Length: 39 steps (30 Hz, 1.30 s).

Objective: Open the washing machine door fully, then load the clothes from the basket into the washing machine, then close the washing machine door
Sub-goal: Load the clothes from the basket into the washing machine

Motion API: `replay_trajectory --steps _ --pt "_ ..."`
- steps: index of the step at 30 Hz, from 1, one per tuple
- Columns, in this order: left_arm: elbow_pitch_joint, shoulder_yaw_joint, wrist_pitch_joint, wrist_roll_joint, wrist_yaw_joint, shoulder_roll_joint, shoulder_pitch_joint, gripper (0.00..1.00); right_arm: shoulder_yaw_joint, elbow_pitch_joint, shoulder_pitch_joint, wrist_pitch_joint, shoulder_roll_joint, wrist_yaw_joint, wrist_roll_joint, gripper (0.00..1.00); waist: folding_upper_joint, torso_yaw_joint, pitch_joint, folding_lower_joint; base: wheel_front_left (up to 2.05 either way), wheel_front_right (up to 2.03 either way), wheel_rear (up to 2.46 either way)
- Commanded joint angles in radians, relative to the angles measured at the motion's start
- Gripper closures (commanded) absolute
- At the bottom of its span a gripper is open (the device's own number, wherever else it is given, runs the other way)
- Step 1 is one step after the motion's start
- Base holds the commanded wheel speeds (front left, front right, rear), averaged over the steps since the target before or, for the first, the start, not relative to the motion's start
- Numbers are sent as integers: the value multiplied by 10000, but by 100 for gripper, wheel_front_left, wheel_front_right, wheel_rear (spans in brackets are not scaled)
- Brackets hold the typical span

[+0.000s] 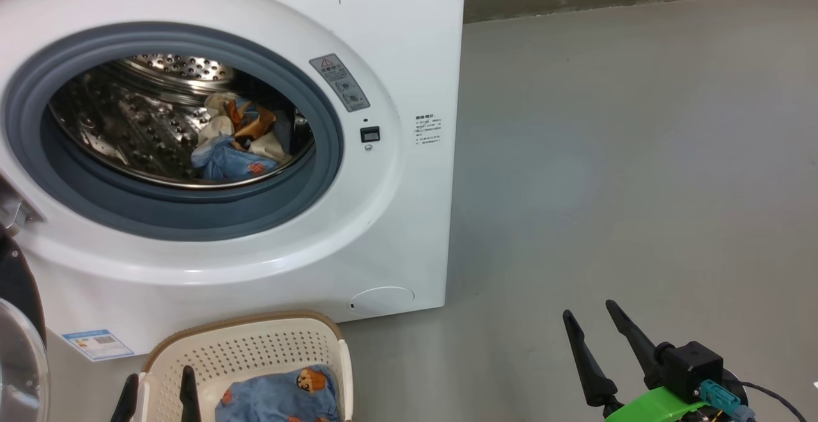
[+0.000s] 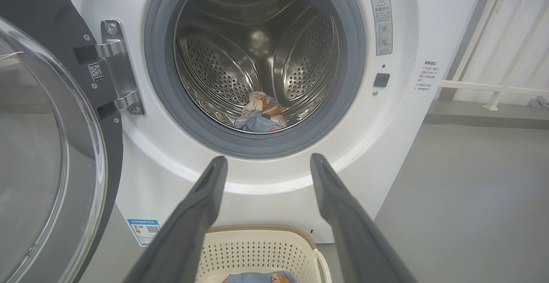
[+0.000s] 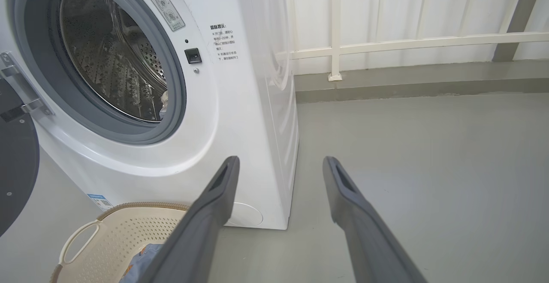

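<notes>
Just one basket (image 1: 255, 348), one washing machine (image 1: 409, 57)

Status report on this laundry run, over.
Left claw open, empty, by basket. Right claw open, empty, over floor. Door swung open; some clothes in drum, blue garment in basket. No obstruction seen.

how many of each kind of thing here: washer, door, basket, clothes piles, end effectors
washing machine: 1
door: 1
basket: 1
clothes piles: 2, pile in the drum, pile in the basket
end effectors: 2, left end effector, right end effector
total: 7
</notes>
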Motion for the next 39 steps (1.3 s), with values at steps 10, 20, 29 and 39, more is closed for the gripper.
replay_trajectory --steps 10,20,29,39 --pt "-308 280 -61 -67 76 55 -38 0 292 -185 -11 -49 -15 27 -21 0 0 -6 44 1 0 0 0" --pt "-106 75 -61 -443 18 55 -289 0 246 -241 -132 -49 -51 27 108 0 0 79 801 1 0 0 0" --pt "1308 -337 -61 -1161 -441 55 -1486 0 357 -333 -650 -49 -87 27 185 0 0 121 2283 1 0 0 0" --pt "3930 -233 -61 -1305 -1181 55 -3401 0 618 -451 -1428 -49 -190 27 261 0 0 -18 3729 1 0 0 0"
